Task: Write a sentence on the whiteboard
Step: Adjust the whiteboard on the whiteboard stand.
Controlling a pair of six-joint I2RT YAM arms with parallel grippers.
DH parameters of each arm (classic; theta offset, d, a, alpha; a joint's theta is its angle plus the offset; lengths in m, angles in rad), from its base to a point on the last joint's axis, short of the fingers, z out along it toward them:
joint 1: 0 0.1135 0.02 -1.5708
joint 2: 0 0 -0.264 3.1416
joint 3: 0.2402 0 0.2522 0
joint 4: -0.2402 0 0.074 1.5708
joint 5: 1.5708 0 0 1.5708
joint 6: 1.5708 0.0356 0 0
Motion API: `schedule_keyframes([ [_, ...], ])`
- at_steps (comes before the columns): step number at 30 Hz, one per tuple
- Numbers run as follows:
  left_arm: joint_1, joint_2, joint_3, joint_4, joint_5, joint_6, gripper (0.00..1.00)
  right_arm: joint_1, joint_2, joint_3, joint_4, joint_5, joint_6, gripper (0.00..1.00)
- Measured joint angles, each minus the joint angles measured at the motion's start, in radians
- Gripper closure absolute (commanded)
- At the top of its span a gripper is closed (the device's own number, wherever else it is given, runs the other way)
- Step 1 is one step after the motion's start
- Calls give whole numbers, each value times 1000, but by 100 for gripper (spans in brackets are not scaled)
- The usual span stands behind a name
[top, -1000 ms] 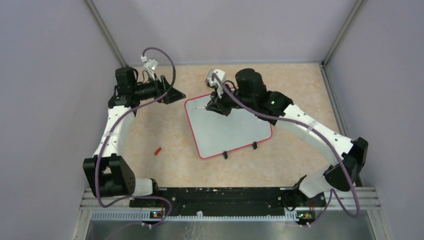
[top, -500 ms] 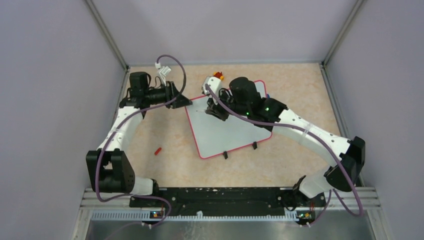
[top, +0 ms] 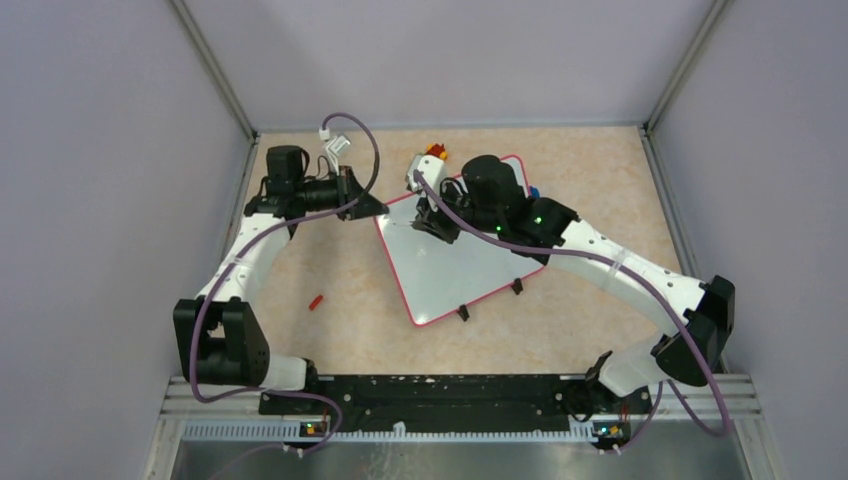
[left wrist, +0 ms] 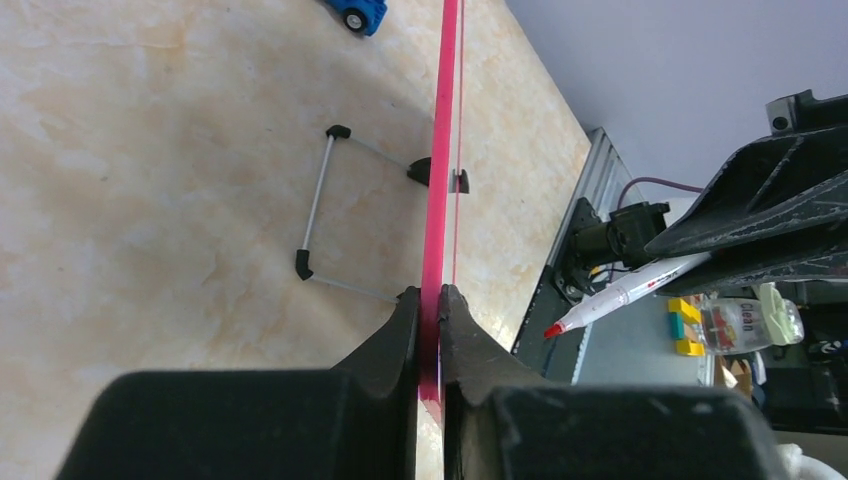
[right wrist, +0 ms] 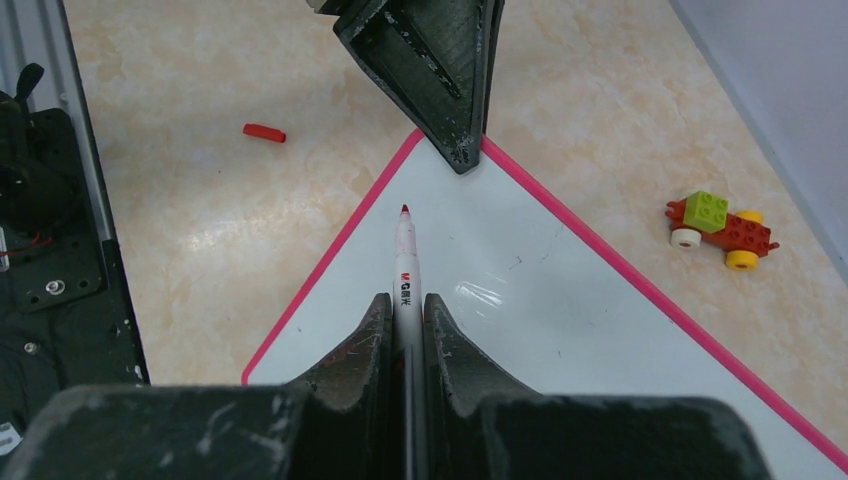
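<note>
The whiteboard (top: pixel 470 270) lies skewed mid-table, white with a pink-red rim. My left gripper (top: pixel 378 210) is at its far-left corner. In the left wrist view the left gripper (left wrist: pixel 430 305) is shut on the board's pink rim (left wrist: pixel 440 150), seen edge-on. My right gripper (right wrist: pixel 405 305) is shut on a white marker (right wrist: pixel 404 262), whose red tip hovers over the whiteboard (right wrist: pixel 560 330) just short of the left gripper's fingers (right wrist: pixel 440 60). The same marker (left wrist: pixel 625 292) also shows in the left wrist view. No sentence shows on the board's white face.
A red marker cap (top: pixel 316 300) lies on the table left of the board. A red and yellow toy car (top: pixel 435 152) sits behind the board, and a blue toy (top: pixel 533 192) at its far right edge. A wire stand (left wrist: pixel 325 215) juts from under the board.
My left gripper moved right to the board's far-left corner and closed on the rim. The board shifted and turned slightly. The right gripper kept the marker.
</note>
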Motion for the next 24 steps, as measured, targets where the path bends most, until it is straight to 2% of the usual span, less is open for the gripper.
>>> schedule_keyframes([
  [3, -3, 0, -6, 1, 19, -6, 88, 0, 0, 0, -2, -13, 0, 100],
  [6, -3, 3, -7, 0, 21, -1, 69, 0, 0, 0, -2, -27, 0, 100],
  [14, -2, 13, -6, -39, -6, 49, 51, 0, 0, -11, 0, -50, -8, 100],
  [18, 6, 27, 19, -55, 2, 60, 49, 0, -7, -46, 5, -45, -9, 100],
  [24, 24, 63, 63, -61, 39, 60, 53, 0, -7, -65, 31, -17, -8, 100],
])
